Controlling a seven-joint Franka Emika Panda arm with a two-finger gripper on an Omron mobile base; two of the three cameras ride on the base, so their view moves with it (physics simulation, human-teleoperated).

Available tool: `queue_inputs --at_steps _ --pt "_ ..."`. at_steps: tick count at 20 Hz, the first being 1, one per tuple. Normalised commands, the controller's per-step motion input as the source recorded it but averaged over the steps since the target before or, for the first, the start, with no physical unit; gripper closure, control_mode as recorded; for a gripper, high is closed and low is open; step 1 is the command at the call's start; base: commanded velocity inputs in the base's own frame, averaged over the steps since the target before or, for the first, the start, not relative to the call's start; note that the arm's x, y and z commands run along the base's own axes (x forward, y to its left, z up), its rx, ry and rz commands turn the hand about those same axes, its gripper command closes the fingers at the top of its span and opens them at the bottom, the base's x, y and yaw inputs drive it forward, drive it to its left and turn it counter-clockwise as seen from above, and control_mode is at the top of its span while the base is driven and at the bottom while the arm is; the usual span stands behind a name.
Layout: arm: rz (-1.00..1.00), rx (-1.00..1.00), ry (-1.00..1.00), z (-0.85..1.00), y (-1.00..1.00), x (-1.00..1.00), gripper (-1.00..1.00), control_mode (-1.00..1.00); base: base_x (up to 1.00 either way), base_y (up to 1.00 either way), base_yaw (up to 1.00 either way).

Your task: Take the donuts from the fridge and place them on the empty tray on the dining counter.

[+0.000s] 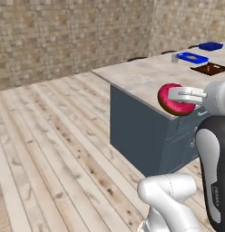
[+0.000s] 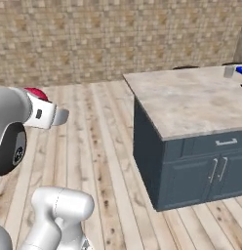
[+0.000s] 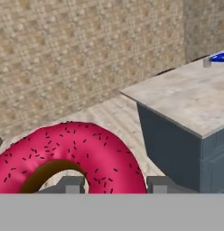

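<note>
A: Gripping the pink donut (image 1: 174, 100), is it?

B: Yes. The claw (image 1: 186, 95) has its fingers closed on the donut's ring; in the hand view the two tips sit either side of the icing, one inside the hole, one outside.

A: How does the arm stand?

B: Folded up high. In the left view the forearm rises at the right edge and the hand points left, roughly level, with the donut held on edge in front of it. In the right view the hand (image 2: 53, 116) sticks out to the right from the white wrist, and a bit of the donut (image 2: 36, 93) shows behind it.

A: And the donut (image 3: 68, 155) itself?

B: Pink-red icing with small dark sprinkles, tan underneath at the hole. It is up in the air, off any surface.

A: Where is the counter (image 1: 141, 77)?

B: Ahead and to the right, beige top on a dark blue base (image 2: 191, 171). At its far end lie a blue tray (image 1: 210, 45), a second blue tray (image 1: 192, 57) with something tan on it, and a brown tray (image 1: 208, 69), all well apart from the claw.
</note>
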Motion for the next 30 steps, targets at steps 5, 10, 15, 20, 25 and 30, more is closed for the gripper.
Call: queue_inputs --at_steps 5,10,15,20,25,30 --pt "0.0 0.0 0.0 0.0 0.0 0.0 1.0 1.0 1.0 1.0 -0.4" --pt "0.0 0.0 0.0 0.0 0.0 0.0 1.0 1.0 1.0 1.0 -0.4" --pt "0.0 0.0 0.0 0.0 0.0 0.0 1.0 1.0 1.0 1.0 -0.42" --pt "0.0 0.0 0.0 0.0 0.0 0.0 1.0 1.0 0.8 1.0 -0.26" --pt "0.0 0.0 0.0 0.0 0.0 0.0 1.0 1.0 0.56 1.0 -0.15" --pt "0.0 0.0 0.0 0.0 0.0 0.0 1.0 1.0 0.85 1.0 -0.38"
